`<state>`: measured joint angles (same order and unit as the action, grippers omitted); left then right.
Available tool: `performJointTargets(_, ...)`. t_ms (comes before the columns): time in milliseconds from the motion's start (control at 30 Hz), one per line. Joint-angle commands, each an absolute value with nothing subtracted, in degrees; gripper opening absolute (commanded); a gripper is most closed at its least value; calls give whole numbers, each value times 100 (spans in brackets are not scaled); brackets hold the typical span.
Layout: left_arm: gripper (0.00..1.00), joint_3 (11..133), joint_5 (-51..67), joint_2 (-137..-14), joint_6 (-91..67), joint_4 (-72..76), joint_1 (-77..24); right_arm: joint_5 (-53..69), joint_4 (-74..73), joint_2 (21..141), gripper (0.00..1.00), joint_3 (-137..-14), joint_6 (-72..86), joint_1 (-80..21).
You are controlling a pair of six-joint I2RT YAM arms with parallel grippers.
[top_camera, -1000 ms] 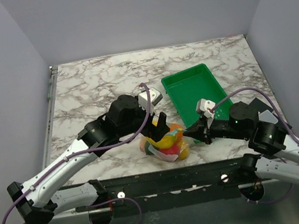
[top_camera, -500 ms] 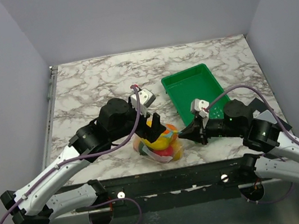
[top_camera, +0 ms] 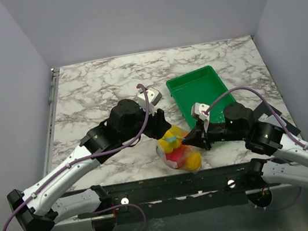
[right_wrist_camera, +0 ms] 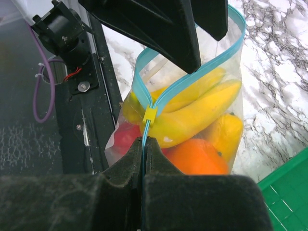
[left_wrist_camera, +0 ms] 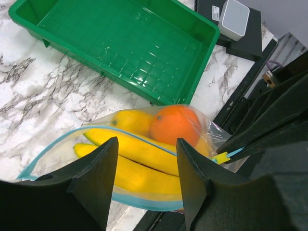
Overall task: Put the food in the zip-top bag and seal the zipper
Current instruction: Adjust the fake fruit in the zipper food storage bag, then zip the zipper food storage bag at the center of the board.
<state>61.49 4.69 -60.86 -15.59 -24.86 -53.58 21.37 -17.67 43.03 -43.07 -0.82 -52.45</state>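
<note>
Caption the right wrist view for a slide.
Right gripper clamps the zipper; past its yellow slider the fruit-filled bag gapes.

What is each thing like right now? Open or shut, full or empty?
Clear plastic zip-top bag: full of toy fruit.
Light blue zipper strip: mostly open, joined only below the slider.
Small yellow slider: at the pinched end.
Yellow banana bunch: inside the bag.
Round orange fruit: inside the bag.
Green ribbed plastic tray: empty.
Left gripper: open, at the bag's mouth.
Right gripper: shut on the zipper strip.
</note>
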Motion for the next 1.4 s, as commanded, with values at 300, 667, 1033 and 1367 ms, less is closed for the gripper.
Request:
performJointTargets(300, 74, 6477, 1936, -5818, -330, -2380, -5326, 2554, -1970, 4246, 1, -4487, -77, -5282)
performJointTargets(667, 66, 6214, 3925, -6010, 466, -2399, -5327, 3104, -2446, 4449, 1, -4856, -175, -5282)
performJointTargets(1033, 45, 6178, 4346, -6380, 668, -2441, -5326, 3322, -2483, 4549, 1, -4975, -157, -5282)
performJointTargets(1367, 28, 6086, 4606, -6428, 731, -2480, -5328, 3216, -2453, 4579, 1, -4975, -137, -5282)
